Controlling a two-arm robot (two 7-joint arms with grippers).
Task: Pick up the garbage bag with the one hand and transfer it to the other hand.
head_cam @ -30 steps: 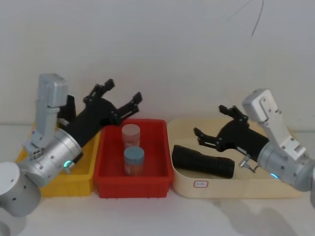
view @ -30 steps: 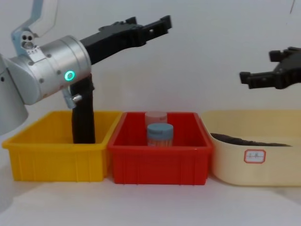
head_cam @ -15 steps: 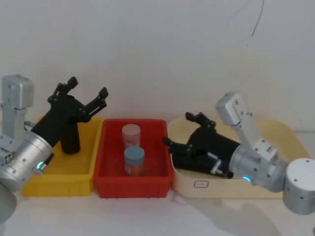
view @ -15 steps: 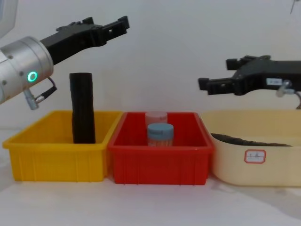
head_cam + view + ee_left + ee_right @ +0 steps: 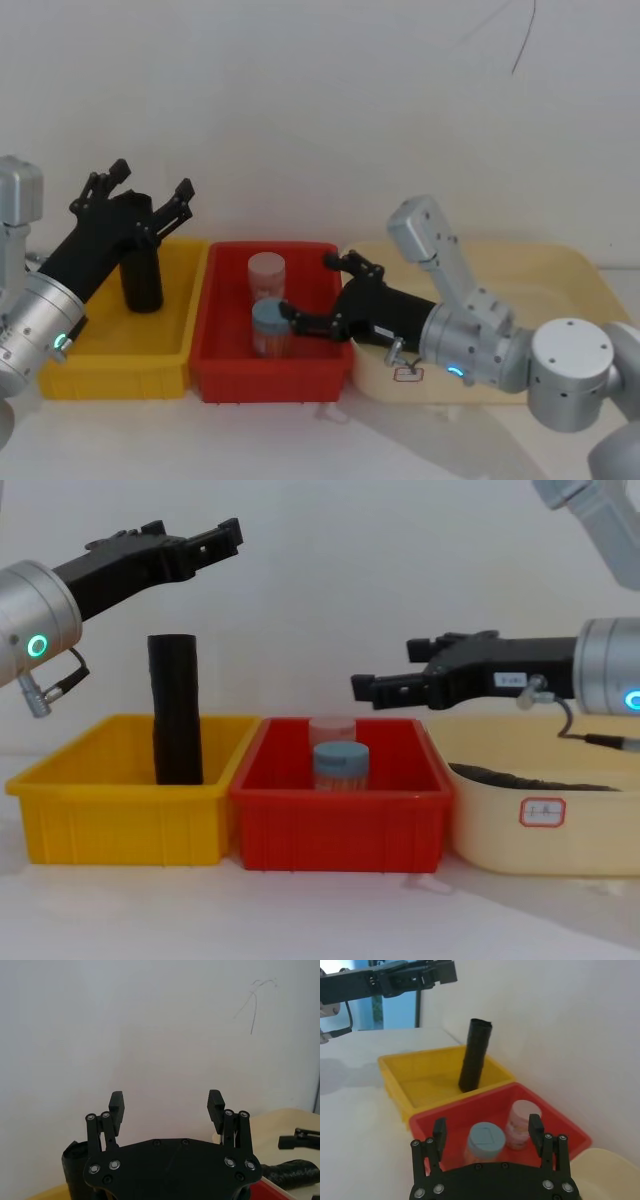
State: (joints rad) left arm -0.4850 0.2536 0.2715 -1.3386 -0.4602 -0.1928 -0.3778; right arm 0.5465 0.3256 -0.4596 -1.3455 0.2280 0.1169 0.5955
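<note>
The garbage bag (image 5: 142,280), a matte black roll, stands upright in the yellow bin (image 5: 110,375) and rises well above its rim (image 5: 175,720). My left gripper (image 5: 150,180), on the green-lit wrist, hangs open above and just in front of the roll's top, not touching it (image 5: 195,535). Its fingers (image 5: 116,1102) hold nothing, and the roll (image 5: 75,1170) shows below them. My right gripper (image 5: 308,287), on the blue-lit wrist, is open over the red bin (image 5: 225,375), level with the roll's upper half (image 5: 385,670). The right wrist view looks past the open right gripper (image 5: 487,1127) to the roll (image 5: 474,1055).
The red bin (image 5: 340,830) holds a pinkish jar (image 5: 266,273) and a blue-lidded jar (image 5: 272,325). A second black roll (image 5: 530,777) lies flat in the beige tray (image 5: 590,830) on the right. A white wall stands close behind the bins.
My left gripper has swung left, from near the red bin to above the upright roll. My right gripper has swung left from the beige tray to over the red bin. Both stayed open.
</note>
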